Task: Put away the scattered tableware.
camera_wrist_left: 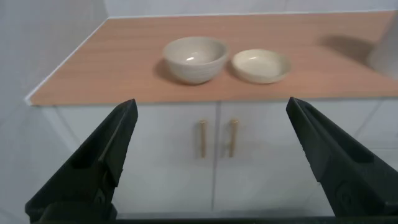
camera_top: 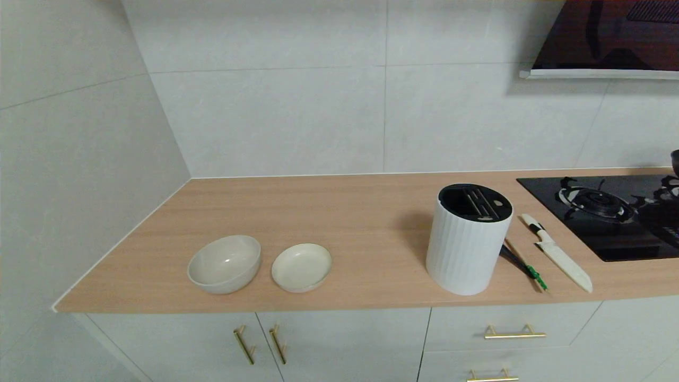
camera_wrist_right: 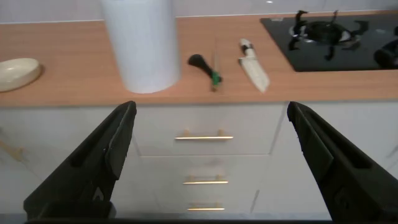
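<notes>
I've got L gripper (camera_wrist_left: 211, 107) and R gripper (camera_wrist_right: 210, 109) both w/ jaws wide open. Deep bowl (camera_top: 224, 263) just beside shallow bowl (camera_top: 301, 267); knife (camera_top: 562, 261) near white holder (camera_top: 467, 249).

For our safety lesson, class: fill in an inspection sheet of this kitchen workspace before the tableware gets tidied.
Surface: wooden counter, against a tiled wall.
Job's things: deep bowl and shallow dish side by side on the left; white holder upright; knife and dark utensil lying flat between holder and stove.
Clutter: nothing seen.
End effectors: left end effector and right end effector open, empty, off the counter's front edge.
Cables: nothing seen.
Surroundings: hood above the stove; cabinets below.
</notes>
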Controlling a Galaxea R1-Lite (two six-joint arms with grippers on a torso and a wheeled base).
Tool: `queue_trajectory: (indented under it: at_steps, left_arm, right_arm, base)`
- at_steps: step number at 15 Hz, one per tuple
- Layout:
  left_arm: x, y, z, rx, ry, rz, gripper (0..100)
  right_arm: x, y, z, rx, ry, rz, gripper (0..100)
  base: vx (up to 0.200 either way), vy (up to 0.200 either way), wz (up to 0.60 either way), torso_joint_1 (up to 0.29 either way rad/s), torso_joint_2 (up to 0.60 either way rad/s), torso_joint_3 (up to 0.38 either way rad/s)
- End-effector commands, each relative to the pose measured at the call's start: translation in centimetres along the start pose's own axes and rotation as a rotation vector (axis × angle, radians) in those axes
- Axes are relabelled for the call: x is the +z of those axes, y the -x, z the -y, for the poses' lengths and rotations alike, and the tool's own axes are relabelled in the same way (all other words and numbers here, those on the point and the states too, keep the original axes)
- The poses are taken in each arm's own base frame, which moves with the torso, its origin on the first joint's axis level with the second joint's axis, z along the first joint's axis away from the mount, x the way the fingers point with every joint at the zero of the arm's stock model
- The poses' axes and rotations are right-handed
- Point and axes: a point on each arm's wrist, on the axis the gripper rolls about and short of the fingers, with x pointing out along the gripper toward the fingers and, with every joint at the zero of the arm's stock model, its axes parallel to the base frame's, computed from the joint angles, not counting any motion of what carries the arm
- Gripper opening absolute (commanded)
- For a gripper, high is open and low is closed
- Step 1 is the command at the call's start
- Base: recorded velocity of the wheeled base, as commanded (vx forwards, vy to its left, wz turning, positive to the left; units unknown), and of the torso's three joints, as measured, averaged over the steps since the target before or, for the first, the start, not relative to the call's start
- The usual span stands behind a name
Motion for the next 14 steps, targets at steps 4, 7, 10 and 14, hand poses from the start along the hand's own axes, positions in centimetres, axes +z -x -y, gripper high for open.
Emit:
queue_trajectory:
  at_steps: [4,7,10,14]
  left_arm:
    - [0.00,0.00,0.00,0.000,0.000,0.000,100]
    - [0.00,0.00,0.00,0.000,0.000,0.000,100]
    - [-0.02,0.00,0.00,0.000,0.000,-0.002,100]
    - [-0.02,0.00,0.00,0.000,0.000,-0.002,100]
  right_arm:
    - [0.00,-0.01,0.00,0.001,0.000,-0.001,100]
    - [0.00,-0.01,0.00,0.001,0.000,-0.001,100]
    - [0.00,-0.01,0.00,0.001,0.000,-0.001,100]
    - [0.00,-0.01,0.00,0.001,0.000,-0.001,100]
  base:
    - [0.000,0.200,0.00,0.000,0.00,0.001]
    - [0.000,0.200,0.00,0.002,0.00,0.001]
    - [0.000,0.200,0.00,0.002,0.00,0.004]
    - [0.000,0.200,0.00,0.002,0.00,0.005]
